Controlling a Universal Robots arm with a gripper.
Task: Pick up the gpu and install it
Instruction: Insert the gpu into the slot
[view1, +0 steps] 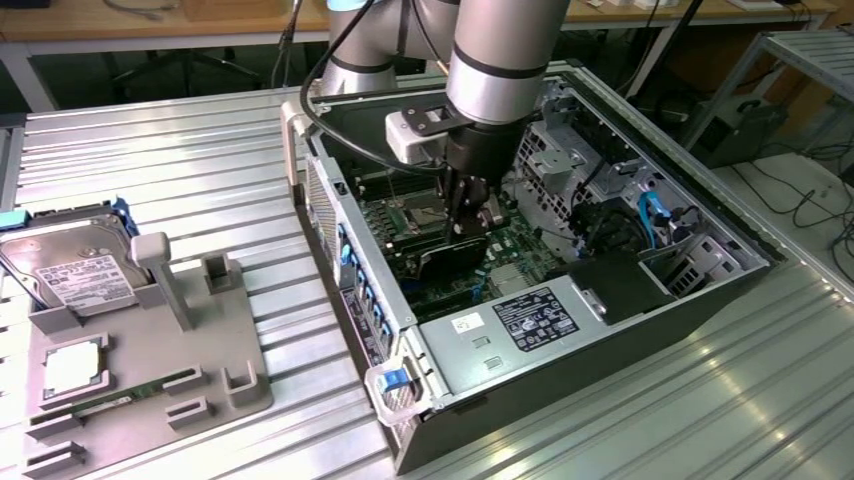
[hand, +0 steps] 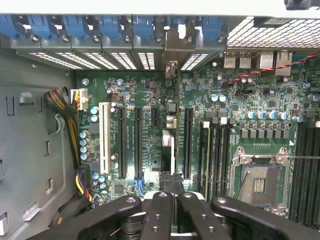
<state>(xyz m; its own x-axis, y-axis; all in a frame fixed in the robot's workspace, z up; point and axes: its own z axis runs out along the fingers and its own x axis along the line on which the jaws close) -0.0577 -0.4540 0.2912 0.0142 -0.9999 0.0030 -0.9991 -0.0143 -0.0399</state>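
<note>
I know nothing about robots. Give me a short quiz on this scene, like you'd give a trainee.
1. True or false: the pincer is shut on the thin dark rectangular circuit card.
2. Where is that card? A) on the grey holder tray; B) inside the open black computer case, over the green board; C) flat on the ribbed metal table.
3. Fill in: the silver labelled hard drive lies at the exterior view's ____.

Key: 1 false; 2 B; 3 left.
</note>
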